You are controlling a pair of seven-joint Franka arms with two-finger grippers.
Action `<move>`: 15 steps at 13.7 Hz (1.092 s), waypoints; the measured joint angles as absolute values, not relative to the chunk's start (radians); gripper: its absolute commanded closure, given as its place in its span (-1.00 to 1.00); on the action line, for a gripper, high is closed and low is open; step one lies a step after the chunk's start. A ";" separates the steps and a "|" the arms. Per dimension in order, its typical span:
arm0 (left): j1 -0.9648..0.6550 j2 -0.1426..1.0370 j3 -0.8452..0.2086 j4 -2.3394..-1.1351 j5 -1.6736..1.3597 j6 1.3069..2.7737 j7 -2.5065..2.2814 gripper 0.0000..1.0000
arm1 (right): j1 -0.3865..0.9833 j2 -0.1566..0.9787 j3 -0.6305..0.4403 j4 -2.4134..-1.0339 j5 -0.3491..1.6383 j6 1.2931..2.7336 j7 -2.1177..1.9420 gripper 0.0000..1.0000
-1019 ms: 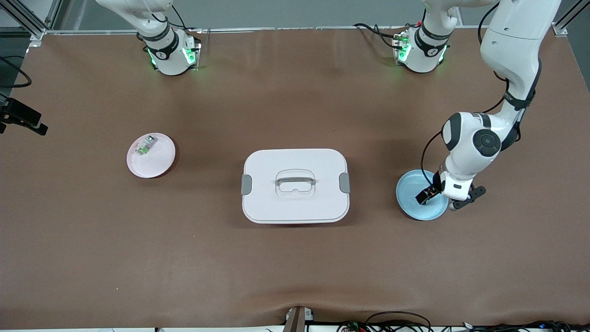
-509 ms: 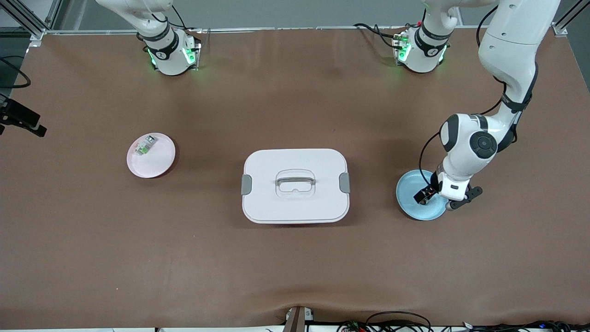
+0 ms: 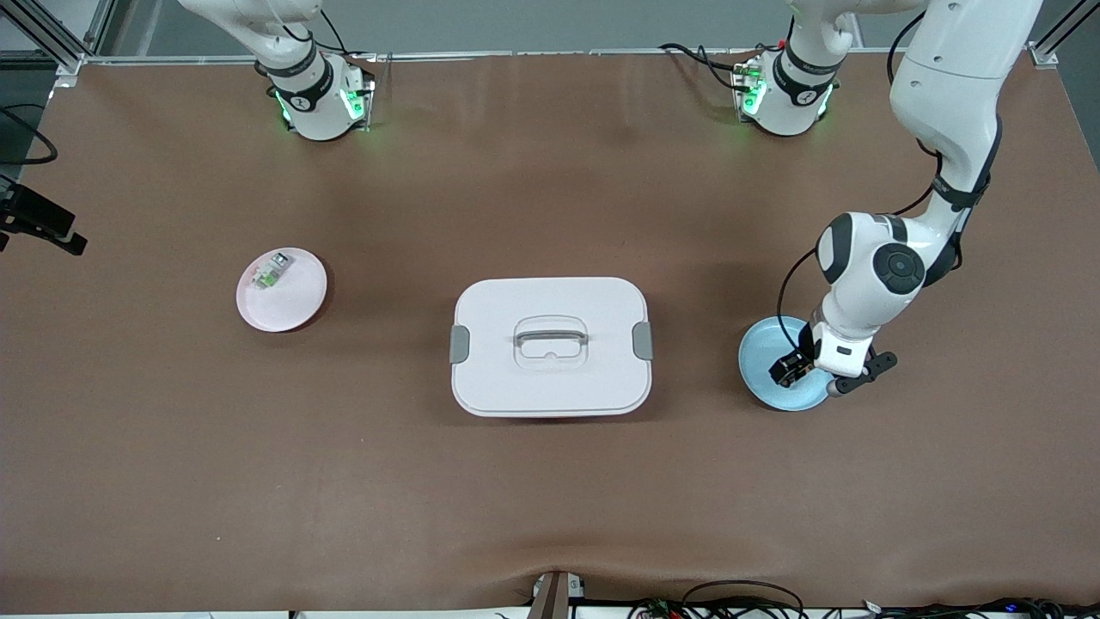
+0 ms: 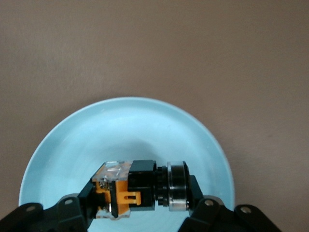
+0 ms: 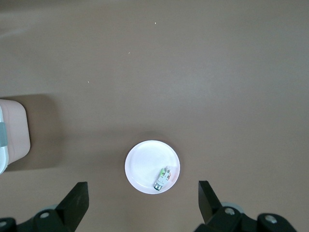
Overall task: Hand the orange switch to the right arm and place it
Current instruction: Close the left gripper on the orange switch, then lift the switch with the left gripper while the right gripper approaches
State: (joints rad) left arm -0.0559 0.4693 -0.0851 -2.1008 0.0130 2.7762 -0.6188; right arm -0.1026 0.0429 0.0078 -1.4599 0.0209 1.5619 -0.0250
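Compared with a second ago, my left gripper (image 3: 792,370) has gone from fingers spread to fingers clamped on the orange switch (image 4: 140,188), and the left arm's wrist has shifted slightly toward the middle of the table. Nothing else on the table has moved.

The orange switch sits low in the blue plate (image 3: 773,391), at the left arm's end of the table. In the left wrist view it lies on its side: a black cylindrical body with a ribbed collar and a glossy round end cap, an orange clip on the body, and a clear, orange-tinted block at the other end. The fingers (image 4: 77,210) press against it from both ends. I cannot tell whether it is touching the plate surface or just above it.

At about the same depth, the white lidded container (image 3: 550,346), with grey latches and a recessed handle, stands at table centre.

Slightly farther off, toward the right arm's end, the pink plate (image 3: 292,309) carries the small grey-white piece with a green part (image 3: 271,271).

My right gripper (image 5: 142,205) waits high over the pink plate, fingers wide apart, holding nothing.
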 measured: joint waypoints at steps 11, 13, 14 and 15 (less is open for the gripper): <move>-0.118 0.376 -0.220 -1.677 0.013 2.182 -1.054 1.00 | -0.095 0.043 0.021 -1.460 0.022 1.557 -0.025 -1.00; -0.157 0.376 -0.220 -1.617 0.013 2.126 -1.117 1.00 | -0.091 0.043 0.024 -1.461 0.028 1.554 -0.025 -1.00; -0.174 0.376 -0.221 -1.599 0.013 2.117 -1.147 1.00 | -0.090 0.043 0.024 -1.461 0.036 1.546 -0.025 -1.00; -0.189 0.376 -0.221 -1.587 0.013 2.115 -1.175 1.00 | -0.088 0.043 0.025 -1.462 0.054 1.533 -0.025 -1.00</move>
